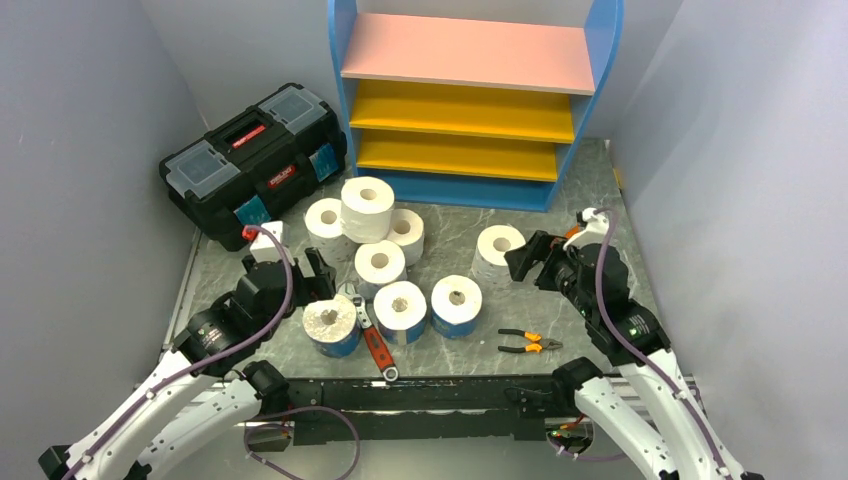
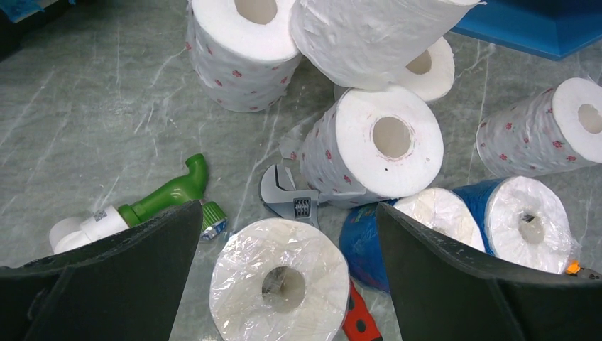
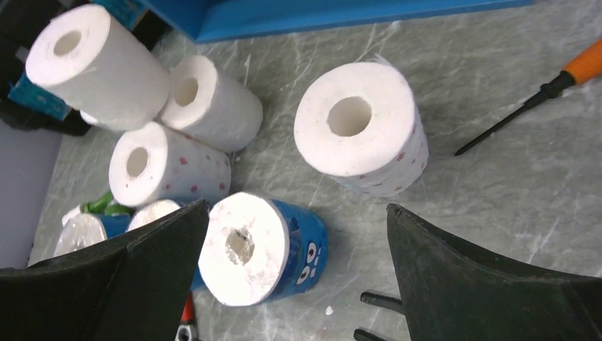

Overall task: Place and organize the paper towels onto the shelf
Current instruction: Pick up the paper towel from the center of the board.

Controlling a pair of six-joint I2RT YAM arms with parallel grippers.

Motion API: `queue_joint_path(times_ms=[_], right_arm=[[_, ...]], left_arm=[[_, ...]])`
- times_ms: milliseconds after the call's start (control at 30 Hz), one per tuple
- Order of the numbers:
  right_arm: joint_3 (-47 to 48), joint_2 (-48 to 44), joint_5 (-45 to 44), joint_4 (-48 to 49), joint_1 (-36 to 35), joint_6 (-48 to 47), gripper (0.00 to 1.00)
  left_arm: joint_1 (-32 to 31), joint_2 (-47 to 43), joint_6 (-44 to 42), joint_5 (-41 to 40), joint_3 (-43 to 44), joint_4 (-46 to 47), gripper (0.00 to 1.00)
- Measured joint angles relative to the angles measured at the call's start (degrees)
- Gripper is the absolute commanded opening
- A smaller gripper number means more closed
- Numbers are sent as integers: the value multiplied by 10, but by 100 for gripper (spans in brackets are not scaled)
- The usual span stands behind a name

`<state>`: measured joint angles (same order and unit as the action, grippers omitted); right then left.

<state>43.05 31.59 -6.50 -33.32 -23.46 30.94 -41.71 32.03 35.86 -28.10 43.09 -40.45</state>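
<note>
left tool [image 1: 317, 274] and right tool [image 1: 528, 259] both open, empty; lower left squarely around the near roll [image 2: 279, 288], avoiding the wrench [image 2: 282, 196].

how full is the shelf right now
Empty: the shelf has bare pink and yellow boards; all eight paper towels sit on the table in front.

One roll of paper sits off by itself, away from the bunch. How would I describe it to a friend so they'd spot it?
Start at the blue shelf at the back, then drop to the table just before its right end. A white roll stands upright there, beside the right gripper. Unlike the cluster to its left, it touches no other roll.
</note>
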Motion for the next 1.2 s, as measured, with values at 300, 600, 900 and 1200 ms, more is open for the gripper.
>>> queue_joint_path(times_ms=[300,600,900,1200], right_arm=[[19,76,40,-1,0,-18,94],[44,158,-84,-31,-1,19,88],[49,229,-85,-14,53,40,82],[49,266,-46,35,73,57,75]], left_arm=[[0,10,-8,14,-1,4,99],[0,10,-7,24,-18,7,99],[0,-5,-2,28,-35,12,99],[0,-13,0,29,-45,12,99]])
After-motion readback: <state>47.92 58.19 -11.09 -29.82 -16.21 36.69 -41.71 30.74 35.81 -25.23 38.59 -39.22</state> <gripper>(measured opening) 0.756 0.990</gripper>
